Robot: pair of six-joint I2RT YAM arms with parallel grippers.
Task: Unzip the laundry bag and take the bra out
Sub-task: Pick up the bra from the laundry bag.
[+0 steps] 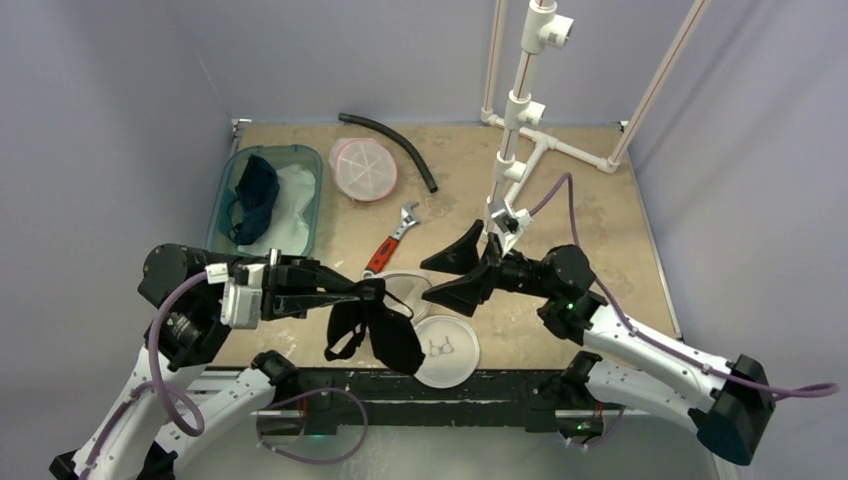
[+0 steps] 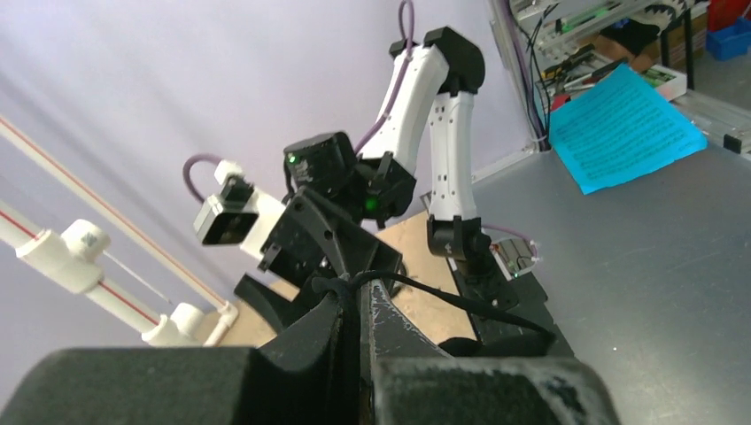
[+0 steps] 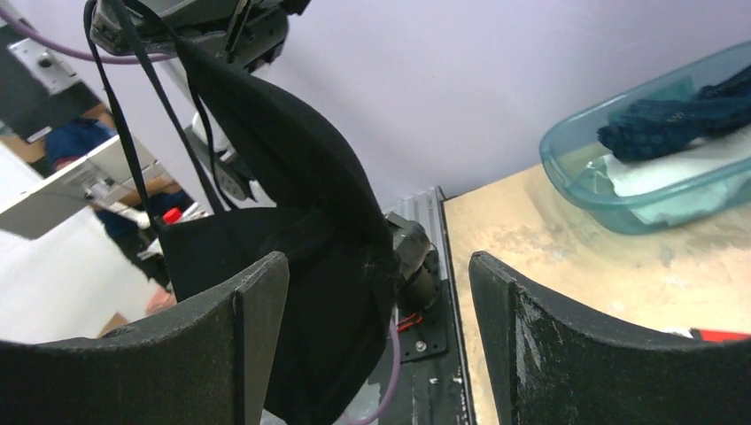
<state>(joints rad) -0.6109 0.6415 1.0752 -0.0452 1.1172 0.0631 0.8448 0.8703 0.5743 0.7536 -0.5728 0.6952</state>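
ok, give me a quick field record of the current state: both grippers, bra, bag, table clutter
left gripper: shut on the bra strap, raised above the table's near edge
bra: black, out of the bag, hanging from the left gripper
right gripper: open, empty, pointed at the bra
laundry bag: white, round, lying flat on the table under the bra; zip state not readable
bin: teal, far left, holds a dark blue garment and a white cloth
other: pink round case, red-handled wrench, black hose
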